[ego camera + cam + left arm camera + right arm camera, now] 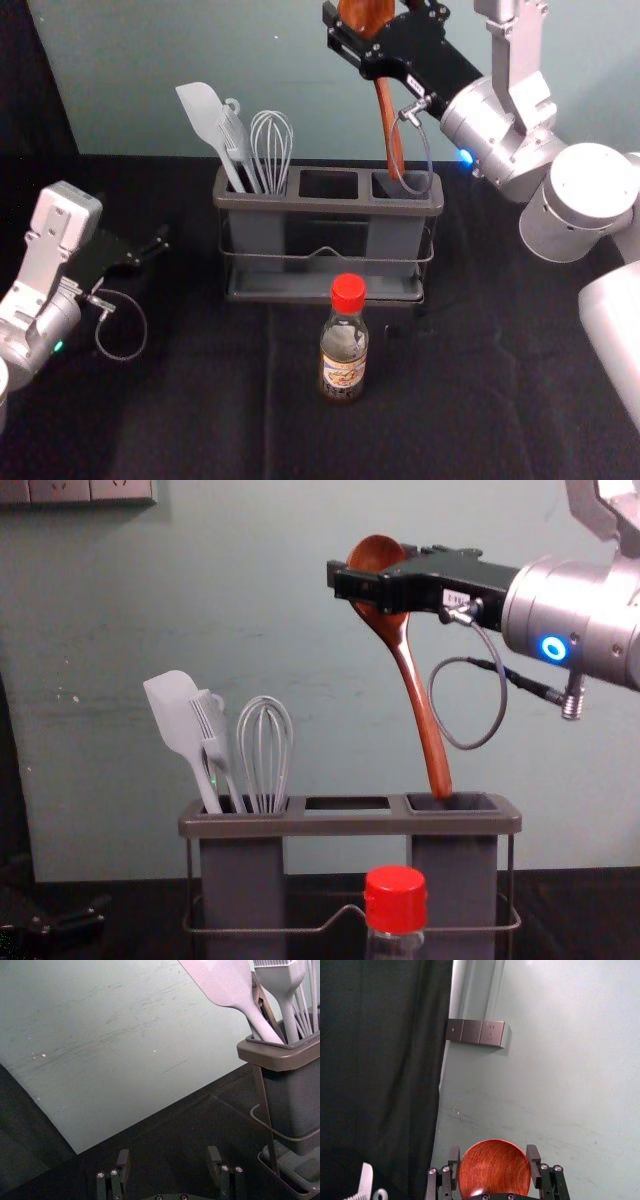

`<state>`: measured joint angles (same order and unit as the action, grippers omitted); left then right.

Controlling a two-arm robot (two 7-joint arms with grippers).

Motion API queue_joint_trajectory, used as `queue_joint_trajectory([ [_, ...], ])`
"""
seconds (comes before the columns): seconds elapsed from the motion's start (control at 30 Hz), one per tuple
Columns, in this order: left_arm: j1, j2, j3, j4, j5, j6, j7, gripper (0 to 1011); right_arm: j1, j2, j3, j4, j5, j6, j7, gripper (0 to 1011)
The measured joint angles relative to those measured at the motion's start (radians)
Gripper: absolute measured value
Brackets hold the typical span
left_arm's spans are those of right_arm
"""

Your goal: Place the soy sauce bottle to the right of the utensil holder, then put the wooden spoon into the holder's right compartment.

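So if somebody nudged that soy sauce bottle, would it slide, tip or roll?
The soy sauce bottle stands tall and narrow, so a push near its red cap would probably tip it. Once down, its round body could well roll. The clear wall looks smooth and shiny, so it might slip a little when gripped.

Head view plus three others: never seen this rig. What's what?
It's a robot with two arms. The head view looks down from its head; the chest view looks across the table from lower down; each wrist view rides on one arm.

On the black surface stands a utensil holder, its left compartment holding a spatula, a brush and a whisk. The soy sauce bottle, red-capped, stands in front of it.

The right gripper grips the wooden spoon by its bowl, handle down, its end at the right compartment's mouth. The left gripper is open, left of the holder, holding nothing.
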<state>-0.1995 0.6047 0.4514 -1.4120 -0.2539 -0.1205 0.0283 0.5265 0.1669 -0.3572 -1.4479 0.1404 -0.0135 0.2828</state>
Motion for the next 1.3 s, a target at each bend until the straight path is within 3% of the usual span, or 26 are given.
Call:
queue_joint_trajectory([
  [0.47,0.0,0.0,0.0,0.0,0.0,0.0,0.0,1005,-0.022,-0.001,0.005,0.028,-0.003,-0.013,0.009,828],
  [1.3,0.0,0.0,0.0,0.0,0.0,0.0,0.0,1005,-0.175,0.056,0.029,-0.056,0.024,0.009,0.023,828],
])
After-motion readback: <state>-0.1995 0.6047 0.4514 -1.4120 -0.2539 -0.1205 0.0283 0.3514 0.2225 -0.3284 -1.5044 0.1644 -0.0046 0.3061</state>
